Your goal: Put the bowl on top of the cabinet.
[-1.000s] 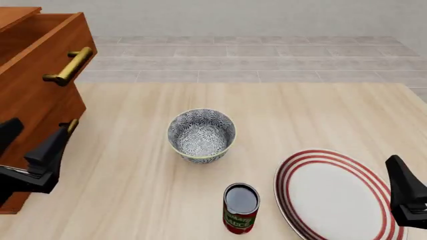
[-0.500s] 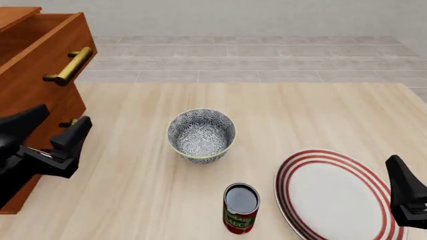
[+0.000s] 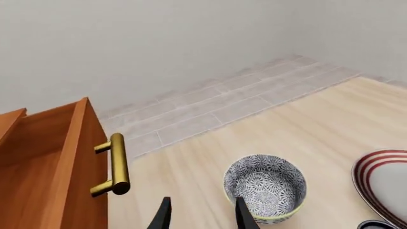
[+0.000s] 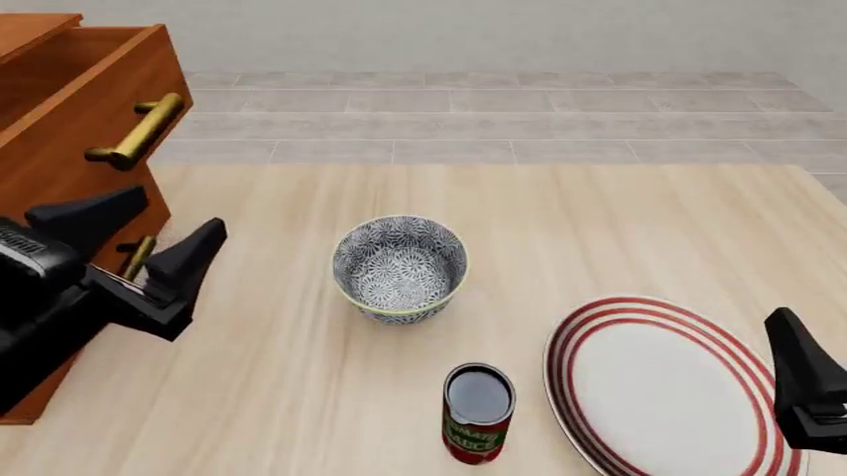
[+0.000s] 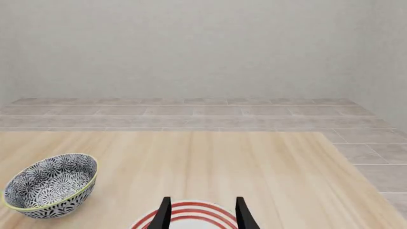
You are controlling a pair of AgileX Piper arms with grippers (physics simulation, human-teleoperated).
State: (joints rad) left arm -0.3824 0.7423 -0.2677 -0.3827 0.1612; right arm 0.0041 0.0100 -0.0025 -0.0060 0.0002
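The bowl [image 4: 400, 268], white with a dense blue-grey floral pattern, stands upright near the middle of the table; it also shows in the wrist views as the bowl [image 3: 264, 187] and the bowl [image 5: 51, 184]. At the far left stands the reddish-brown cabinet [image 4: 60, 139] with its top drawer pulled out, seen also as the cabinet [image 3: 51, 162]. My left gripper [image 4: 149, 236] hangs open and empty just in front of the cabinet, left of the bowl and apart from it. My right gripper [image 4: 804, 382] sits at the lower right over the plate's edge; its fingers [image 5: 164, 213] stand apart with nothing between them.
A white plate with red rings [image 4: 662, 382] lies at the front right. A dark-topped red can [image 4: 477, 412] stands in front of the bowl, left of the plate. Brass bar handles [image 4: 139, 129] stick out from the cabinet drawers. Tiled floor lies beyond the table's far edge.
My left gripper has risen and moved right, from beside the cabinet's lower front towards the bowl. Bowl, can, plate and right gripper have not moved.
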